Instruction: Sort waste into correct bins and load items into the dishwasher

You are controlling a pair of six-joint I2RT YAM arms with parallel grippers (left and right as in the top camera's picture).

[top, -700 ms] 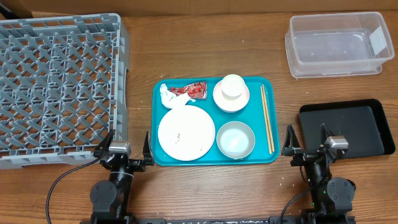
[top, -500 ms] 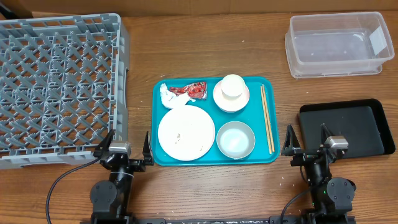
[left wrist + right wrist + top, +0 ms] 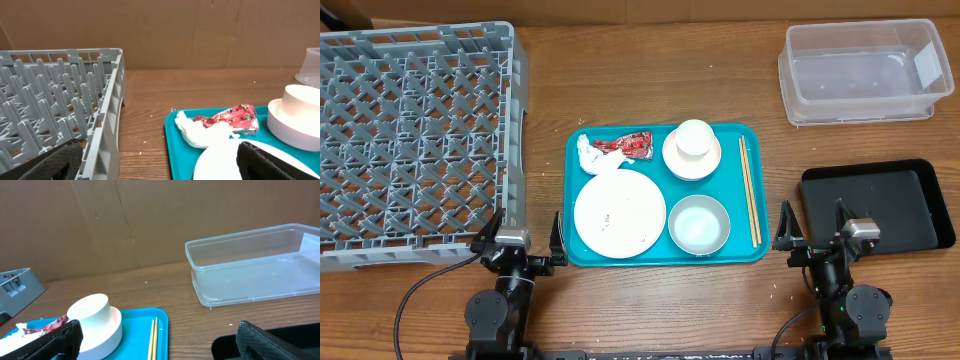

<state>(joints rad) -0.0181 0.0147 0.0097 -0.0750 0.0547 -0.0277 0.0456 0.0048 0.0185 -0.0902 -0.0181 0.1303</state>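
While the overhead view is taken in, a large square grey plastic dish rack [image 3: 415, 140] is seen at the left of the wooden table [image 3: 650, 80]. A clear deep plastic tub [image 3: 860, 70] and a shallow black tray [image 3: 875, 205] are seen at the right. Between them, a teal serving tray [image 3: 660, 258] is loaded with a flat round white plate [image 3: 619, 213], a crumpled white tissue [image 3: 592, 154] touching a small red printed wrapper [image 3: 630, 145], a small white cup [image 3: 693, 139] set in a white bowl [image 3: 672, 158], a second white bowl [image 3: 699, 224] and two thin wooden chopsticks [image 3: 749, 192]. The left gripper [image 3: 522, 232] and right gripper [image 3: 812, 228] are parked at the near edge, spread wide, with nothing grasped. From the left wrist, dark fingers [image 3: 55, 162] are shown wide apart, with the rack at the left and the tissue and wrapper ahead; from the right wrist, the cup, chopsticks and tub are framed by equally spread fingers [image 3: 280, 342].
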